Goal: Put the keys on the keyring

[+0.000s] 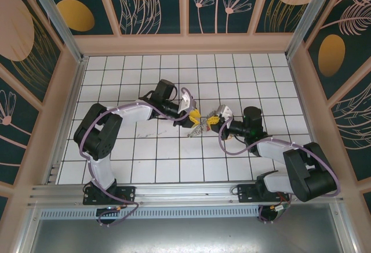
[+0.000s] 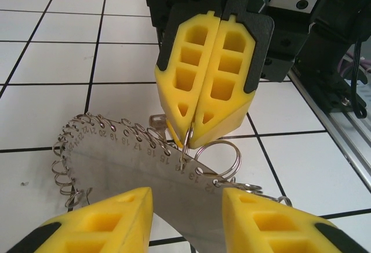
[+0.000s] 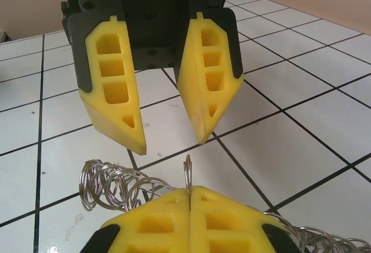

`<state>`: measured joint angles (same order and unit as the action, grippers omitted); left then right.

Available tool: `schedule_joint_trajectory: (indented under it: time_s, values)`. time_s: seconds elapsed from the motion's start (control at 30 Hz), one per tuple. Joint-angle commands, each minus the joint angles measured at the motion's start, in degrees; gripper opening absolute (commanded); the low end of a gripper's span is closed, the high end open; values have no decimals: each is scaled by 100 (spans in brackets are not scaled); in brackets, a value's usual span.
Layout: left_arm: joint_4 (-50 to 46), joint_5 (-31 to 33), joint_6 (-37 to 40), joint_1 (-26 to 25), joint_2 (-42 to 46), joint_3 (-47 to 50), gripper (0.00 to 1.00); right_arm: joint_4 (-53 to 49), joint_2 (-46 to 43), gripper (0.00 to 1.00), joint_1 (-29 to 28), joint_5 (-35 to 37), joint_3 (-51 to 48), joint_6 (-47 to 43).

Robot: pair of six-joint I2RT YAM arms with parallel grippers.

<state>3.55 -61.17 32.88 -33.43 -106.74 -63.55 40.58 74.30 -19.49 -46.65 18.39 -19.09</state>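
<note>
A white tiled table [image 1: 145,166] fills the top view, and the two arms meet at its centre. The left gripper [image 3: 171,143], at the top of the right wrist view, has its yellow fingers well apart with nothing between the tips. The right gripper [image 2: 189,141] is pressed closed. The keyring [image 2: 133,166], a flat silver-grey metal plate stamped with numbers and edged with small wire loops, hangs from the right gripper above the tiles. One thin upright loop [image 3: 187,172] is pinched by the right gripper.

Centre of the tiled table [image 1: 145,166]: keyring [image 2: 116,166] held above the tiles. To its left, left gripper [image 3: 171,143]; to its right, right gripper [image 2: 194,140], facing across it.
</note>
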Motion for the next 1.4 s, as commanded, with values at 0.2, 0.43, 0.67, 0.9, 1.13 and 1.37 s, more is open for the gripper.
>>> schedule_joint_trajectory:
  time_s: [0.2,0.43,0.67,0.9,1.13,1.37]
  values:
    - [121,-306,-59,-35,-189,-419,36,298,1,0,25,-335,226,-25]
    - [-144,-330,78,-88,-387,-602,35,372,32,0,32,-358,261,18]
    - [-263,-332,129,-111,-455,-637,33,432,62,0,25,-371,261,44]
    - [-311,-387,148,-159,-523,-710,28,490,76,0,31,-362,261,79]
    - [-322,-382,147,-195,-541,-773,10,512,93,0,31,-329,258,81]
    - [939,140,-826,-190,-117,-134,0,-41,-83,10,31,23,367,-196]
